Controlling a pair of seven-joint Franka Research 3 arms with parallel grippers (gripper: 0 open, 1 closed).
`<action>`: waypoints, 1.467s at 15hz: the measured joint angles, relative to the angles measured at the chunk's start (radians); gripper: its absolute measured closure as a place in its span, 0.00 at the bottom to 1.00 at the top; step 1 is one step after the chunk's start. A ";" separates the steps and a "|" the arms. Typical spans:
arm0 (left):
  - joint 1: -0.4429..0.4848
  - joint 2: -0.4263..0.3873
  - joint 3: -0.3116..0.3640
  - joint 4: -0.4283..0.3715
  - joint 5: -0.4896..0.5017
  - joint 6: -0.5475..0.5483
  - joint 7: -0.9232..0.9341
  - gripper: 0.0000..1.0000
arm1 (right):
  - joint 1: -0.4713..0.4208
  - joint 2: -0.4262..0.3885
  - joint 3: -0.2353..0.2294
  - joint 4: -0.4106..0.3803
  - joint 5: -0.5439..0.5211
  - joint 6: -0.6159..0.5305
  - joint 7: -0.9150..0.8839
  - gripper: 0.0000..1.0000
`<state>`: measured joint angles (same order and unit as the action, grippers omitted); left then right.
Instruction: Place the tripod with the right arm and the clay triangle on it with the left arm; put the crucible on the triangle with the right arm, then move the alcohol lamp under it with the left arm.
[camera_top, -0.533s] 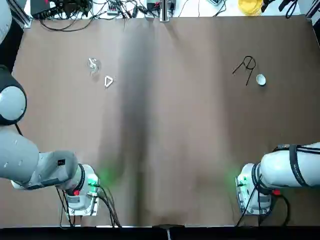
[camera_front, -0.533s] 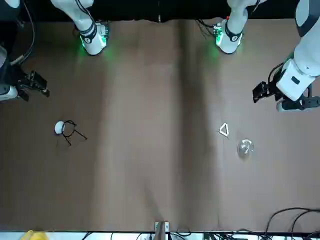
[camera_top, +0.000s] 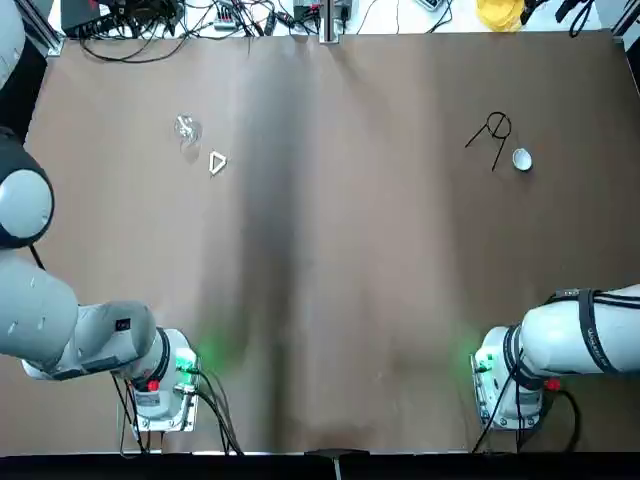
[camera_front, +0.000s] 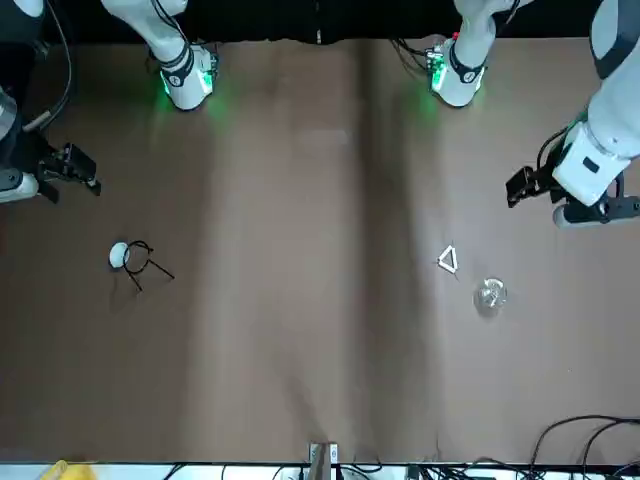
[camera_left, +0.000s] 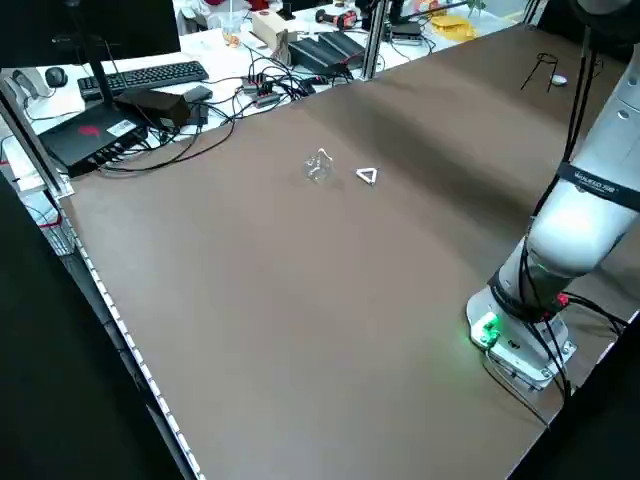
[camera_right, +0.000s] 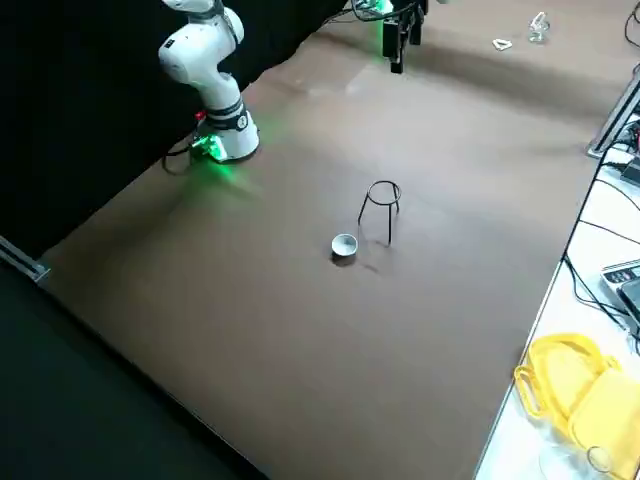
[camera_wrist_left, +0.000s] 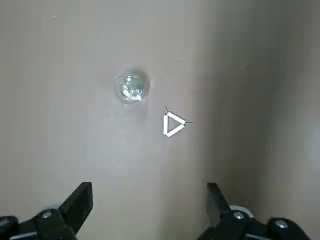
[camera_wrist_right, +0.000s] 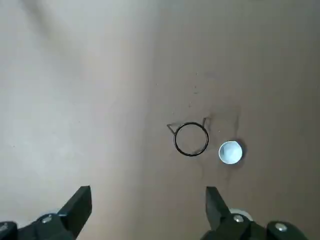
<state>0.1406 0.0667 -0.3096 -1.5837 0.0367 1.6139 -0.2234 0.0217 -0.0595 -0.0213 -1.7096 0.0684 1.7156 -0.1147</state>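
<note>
left hand (camera_wrist_left: 149, 207) spread — empty | right hand (camera_wrist_right: 148, 207) spread — above tripod (camera_wrist_right: 191, 138)

We can read no text anywhere; the small dark lettering on the left arm (camera_left: 598, 187) is too small to make out.
</note>
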 joint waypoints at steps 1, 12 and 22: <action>0.005 0.031 0.001 -0.002 0.035 0.005 0.000 0.00 | 0.000 0.000 0.000 0.000 0.000 -0.001 0.002 0.00; 0.121 0.299 0.003 -0.180 0.118 0.459 0.134 0.00 | 0.017 0.120 -0.001 -0.019 0.000 0.039 0.007 0.00; 0.161 0.414 0.004 -0.338 0.212 0.765 0.147 0.00 | -0.006 0.346 -0.006 -0.119 0.014 0.269 -0.005 0.07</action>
<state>0.3017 0.4804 -0.3059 -1.9212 0.2483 2.3785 -0.0765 0.0160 0.2867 -0.0277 -1.8282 0.0825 1.9848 -0.1194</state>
